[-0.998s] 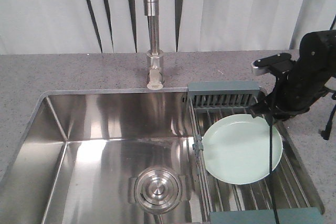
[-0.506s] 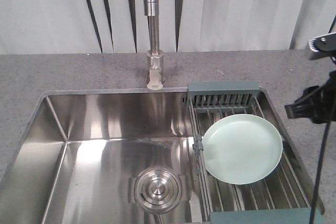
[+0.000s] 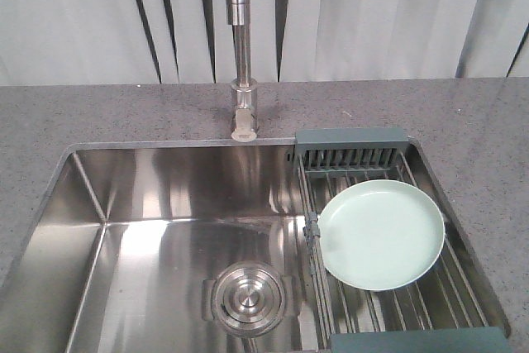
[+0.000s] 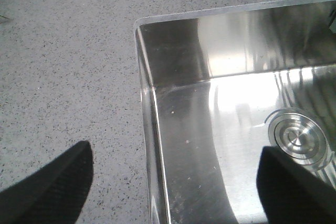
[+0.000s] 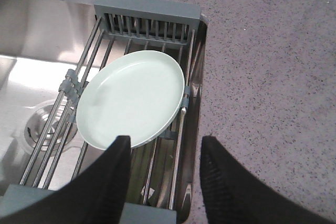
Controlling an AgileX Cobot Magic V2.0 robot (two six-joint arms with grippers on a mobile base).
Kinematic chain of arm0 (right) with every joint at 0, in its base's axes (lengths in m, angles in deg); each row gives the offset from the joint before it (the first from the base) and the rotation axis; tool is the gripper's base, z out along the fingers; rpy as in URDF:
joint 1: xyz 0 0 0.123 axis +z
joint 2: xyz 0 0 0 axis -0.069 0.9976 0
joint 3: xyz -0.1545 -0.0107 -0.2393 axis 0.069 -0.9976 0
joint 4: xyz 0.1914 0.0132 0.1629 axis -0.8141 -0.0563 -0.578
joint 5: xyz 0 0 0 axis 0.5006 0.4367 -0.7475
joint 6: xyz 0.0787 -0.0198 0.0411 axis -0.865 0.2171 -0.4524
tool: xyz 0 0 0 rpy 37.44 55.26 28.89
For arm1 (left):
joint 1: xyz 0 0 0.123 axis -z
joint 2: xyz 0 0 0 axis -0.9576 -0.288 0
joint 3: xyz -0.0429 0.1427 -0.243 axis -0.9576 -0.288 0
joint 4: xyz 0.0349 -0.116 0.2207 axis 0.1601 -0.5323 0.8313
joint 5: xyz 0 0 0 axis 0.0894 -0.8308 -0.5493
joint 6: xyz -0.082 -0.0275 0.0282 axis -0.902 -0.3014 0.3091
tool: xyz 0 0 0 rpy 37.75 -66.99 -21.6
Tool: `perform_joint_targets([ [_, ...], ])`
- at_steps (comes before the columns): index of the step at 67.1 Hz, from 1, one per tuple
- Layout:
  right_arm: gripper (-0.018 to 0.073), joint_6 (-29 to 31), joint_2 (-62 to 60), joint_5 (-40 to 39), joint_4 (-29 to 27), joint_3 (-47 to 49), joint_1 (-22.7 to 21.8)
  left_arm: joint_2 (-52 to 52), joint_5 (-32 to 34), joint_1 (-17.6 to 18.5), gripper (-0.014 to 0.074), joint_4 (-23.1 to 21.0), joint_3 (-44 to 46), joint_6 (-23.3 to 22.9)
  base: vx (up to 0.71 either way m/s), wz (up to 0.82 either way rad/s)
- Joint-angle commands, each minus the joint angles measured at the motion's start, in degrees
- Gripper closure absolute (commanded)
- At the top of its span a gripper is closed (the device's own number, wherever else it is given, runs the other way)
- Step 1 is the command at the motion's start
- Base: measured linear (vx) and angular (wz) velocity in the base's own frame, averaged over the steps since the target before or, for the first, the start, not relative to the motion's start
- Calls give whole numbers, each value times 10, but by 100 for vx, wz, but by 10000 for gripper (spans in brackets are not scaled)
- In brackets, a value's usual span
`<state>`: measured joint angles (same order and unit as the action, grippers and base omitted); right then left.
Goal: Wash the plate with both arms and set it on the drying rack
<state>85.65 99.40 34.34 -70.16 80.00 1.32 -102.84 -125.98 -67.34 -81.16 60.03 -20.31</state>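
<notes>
Plate (image 3: 381,234) lies flat on the drying rack (image 3: 351,149) over the sink's right end, so we judge the placing done and should keep the right claw (image 5: 164,174), spread and empty above it, clear of its rim.

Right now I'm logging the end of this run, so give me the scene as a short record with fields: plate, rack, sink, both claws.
plate: pale green plate lying flat on the rods, face up, nothing on it
drying rack: drying rack spans the right end of the sink
sink: steel sink, round drain in its floor, faucet behind it
left claw: left claw open, over the sink's left rim, holding nothing
right claw: right claw open, above the rack's near end, clear of the plate
</notes>
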Motion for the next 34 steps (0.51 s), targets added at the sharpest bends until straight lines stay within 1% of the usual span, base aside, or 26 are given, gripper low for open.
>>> perform_joint_targets([
  [1,240,2,-35,-17,-1,13,-2,0,40,2,12,0,12,-4,0,0],
  [18,240,2,-99,34,-1,13,-2,0,40,2,12,0,12,-4,0,0],
  [34,240,2,-111,48,0,13,-2,0,40,2,12,0,12,-4,0,0],
])
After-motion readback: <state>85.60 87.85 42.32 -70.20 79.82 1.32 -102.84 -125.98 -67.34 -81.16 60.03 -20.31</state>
